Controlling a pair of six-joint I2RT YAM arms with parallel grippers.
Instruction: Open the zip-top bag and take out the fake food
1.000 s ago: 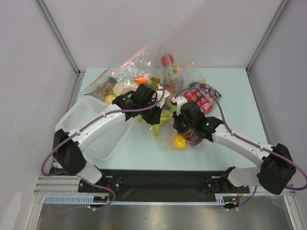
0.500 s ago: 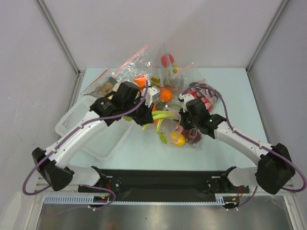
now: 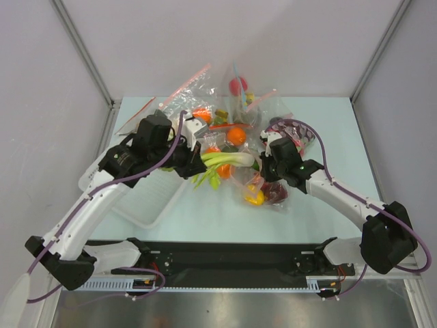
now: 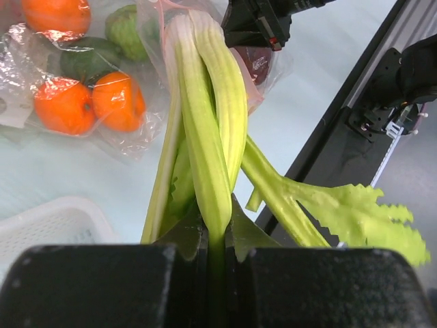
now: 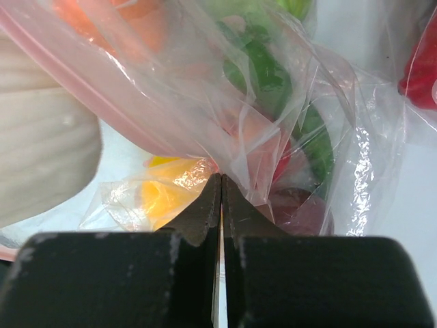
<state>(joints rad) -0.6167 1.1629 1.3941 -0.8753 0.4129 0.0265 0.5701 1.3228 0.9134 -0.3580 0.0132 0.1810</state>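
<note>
Removal is judged partly done. The leek [image 4: 205, 137] is clamped at its green leaves by the left gripper [image 4: 217, 249], white end at the mouth of the zip-top bag [image 5: 287, 96]. Bag film is pinched in the right gripper [image 5: 220, 191]. A lemon [image 5: 160, 198] (seen through film) is left inside.

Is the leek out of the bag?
Mostly out: the leek sits bare in the left gripper, its white tip at the zip-top bag's mouth.
</note>
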